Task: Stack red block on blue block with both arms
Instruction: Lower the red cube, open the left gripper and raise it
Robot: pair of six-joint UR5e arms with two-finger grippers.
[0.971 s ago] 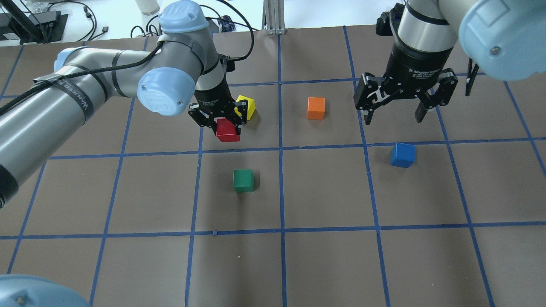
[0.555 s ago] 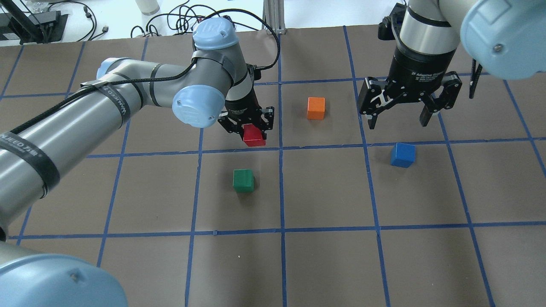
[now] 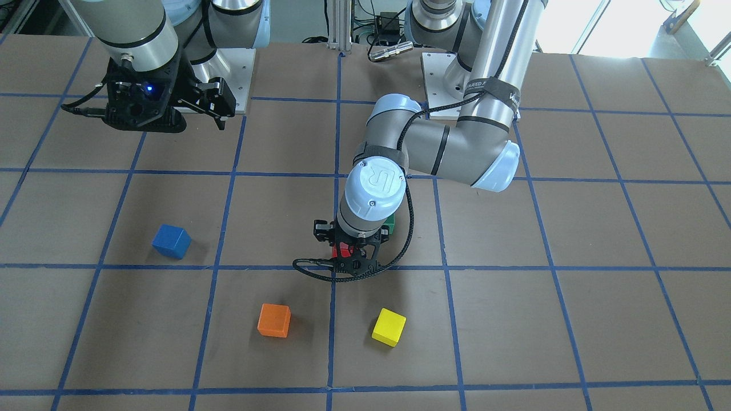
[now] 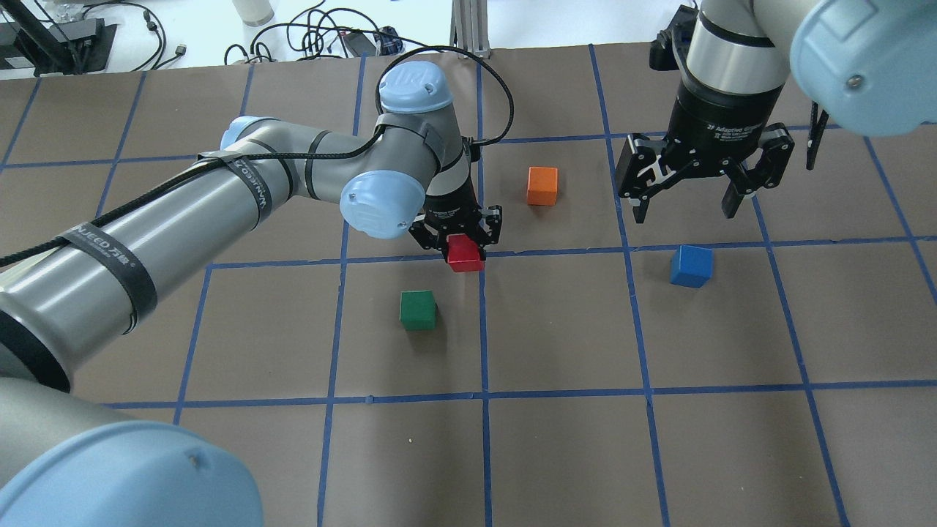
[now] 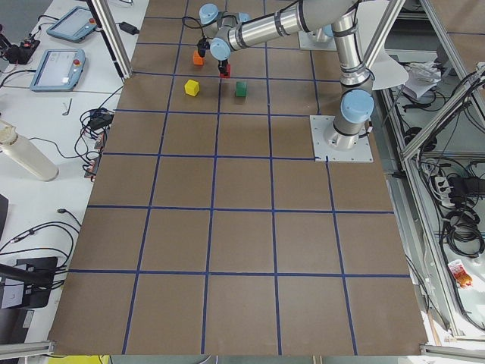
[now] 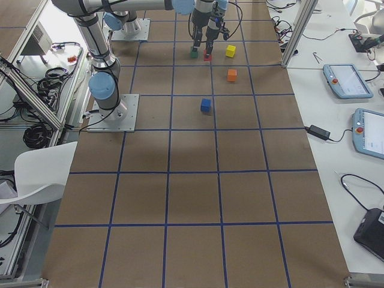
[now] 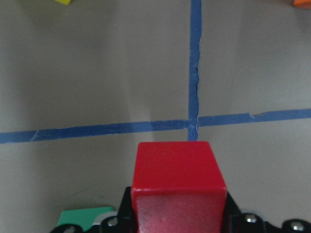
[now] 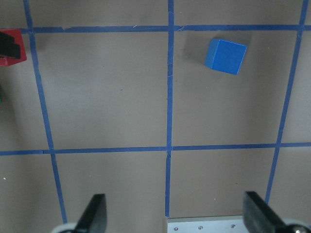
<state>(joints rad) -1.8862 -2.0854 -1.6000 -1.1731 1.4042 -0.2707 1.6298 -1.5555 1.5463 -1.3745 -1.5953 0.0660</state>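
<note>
My left gripper (image 4: 463,243) is shut on the red block (image 4: 465,255) and holds it just above the table, over a blue tape crossing near the middle. The red block fills the lower left wrist view (image 7: 179,180) and shows in the front view (image 3: 342,249). The blue block (image 4: 691,266) sits alone on the table to the right, and also shows in the front view (image 3: 171,241) and the right wrist view (image 8: 225,56). My right gripper (image 4: 687,205) is open and empty, hovering high, behind the blue block.
A green block (image 4: 418,309) lies just front-left of the red block. An orange block (image 4: 542,186) lies behind, between the two grippers. A yellow block (image 3: 389,327) lies beyond the left gripper, hidden by the left arm in the overhead view.
My left arm has carried the red block to the right and slightly toward the robot, away from the yellow block. The right gripper has barely moved and stays open.
</note>
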